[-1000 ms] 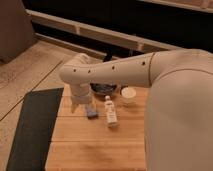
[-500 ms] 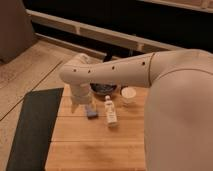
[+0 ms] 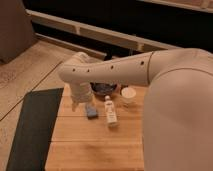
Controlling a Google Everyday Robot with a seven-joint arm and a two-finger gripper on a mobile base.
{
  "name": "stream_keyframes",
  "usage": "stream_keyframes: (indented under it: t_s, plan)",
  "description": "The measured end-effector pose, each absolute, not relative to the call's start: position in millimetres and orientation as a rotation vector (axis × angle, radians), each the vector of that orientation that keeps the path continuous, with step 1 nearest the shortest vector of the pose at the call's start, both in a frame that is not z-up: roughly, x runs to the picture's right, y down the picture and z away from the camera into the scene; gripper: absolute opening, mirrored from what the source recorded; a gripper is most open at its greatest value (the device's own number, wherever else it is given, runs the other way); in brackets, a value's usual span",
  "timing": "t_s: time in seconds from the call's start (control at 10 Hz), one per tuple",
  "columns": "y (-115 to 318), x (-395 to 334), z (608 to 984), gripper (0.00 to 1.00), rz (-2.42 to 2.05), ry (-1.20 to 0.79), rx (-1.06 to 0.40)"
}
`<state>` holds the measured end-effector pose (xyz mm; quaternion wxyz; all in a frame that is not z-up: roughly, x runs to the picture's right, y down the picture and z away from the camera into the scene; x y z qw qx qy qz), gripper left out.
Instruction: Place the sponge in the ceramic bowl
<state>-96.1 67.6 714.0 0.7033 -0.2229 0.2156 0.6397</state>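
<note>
The blue-grey sponge (image 3: 91, 111) lies on the wooden table (image 3: 90, 145), left of a white bottle. My gripper (image 3: 78, 103) hangs at the end of the white arm, above and to the left of the sponge. I cannot tell whether it touches the sponge. The dark ceramic bowl (image 3: 106, 89) sits behind the sponge toward the table's back edge, and the arm hides most of it.
A white bottle (image 3: 110, 113) lies on the table right of the sponge. A pale round cup (image 3: 128, 95) stands at the back right. A dark mat (image 3: 32, 130) covers the floor left of the table. My own body fills the right side.
</note>
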Motion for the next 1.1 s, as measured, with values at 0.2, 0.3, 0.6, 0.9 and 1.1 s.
stream_keyframes:
  t_s: [0.2, 0.3, 0.6, 0.9, 1.1]
  plan:
    - [11.4, -85.0, 723.6, 0.65, 1.396, 0.372, -0.404]
    - [-5.3, -85.2, 725.7, 0.65, 1.382, 0.328, -0.384]
    - [-36.4, -89.9, 729.1, 0.65, 1.345, 0.228, -0.356]
    - [-36.9, -91.1, 729.1, 0.65, 1.339, 0.227, -0.355]
    - [-21.6, -89.2, 741.5, 0.65, 1.326, 0.261, -0.388]
